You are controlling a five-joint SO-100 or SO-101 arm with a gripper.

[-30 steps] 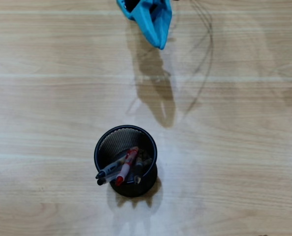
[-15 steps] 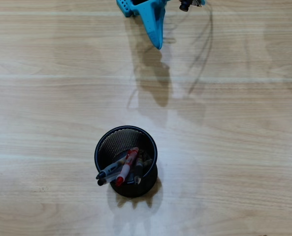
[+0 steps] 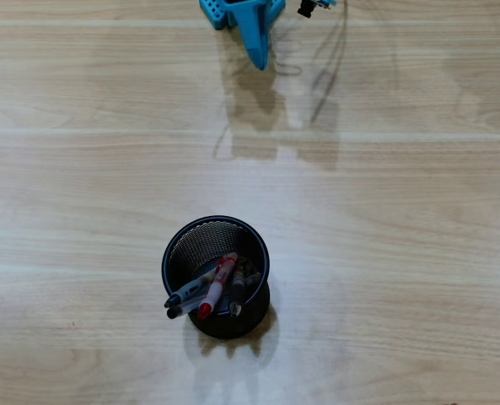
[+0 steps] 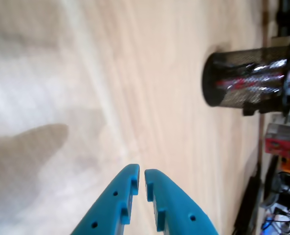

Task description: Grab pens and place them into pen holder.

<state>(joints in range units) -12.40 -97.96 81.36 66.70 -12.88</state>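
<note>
A black mesh pen holder (image 3: pixel 175 246) stands on the wooden table in the lower middle of the overhead view. It holds several pens: a red marker (image 3: pixel 217 285) and dark grey ones (image 3: pixel 186 294) leaning on its rim. It also shows in the wrist view (image 4: pixel 218 85) at the upper right, lying sideways in that picture. My blue gripper (image 3: pixel 259 59) is at the top edge of the overhead view, far from the holder. In the wrist view the gripper (image 4: pixel 142 171) has its jaws nearly together with a thin gap and nothing between them.
Thin cables (image 3: pixel 334 51) hang by the arm at the top of the overhead view. Beyond the table edge the wrist view shows a red box (image 4: pixel 281 139) and dark clutter (image 4: pixel 277 196).
</note>
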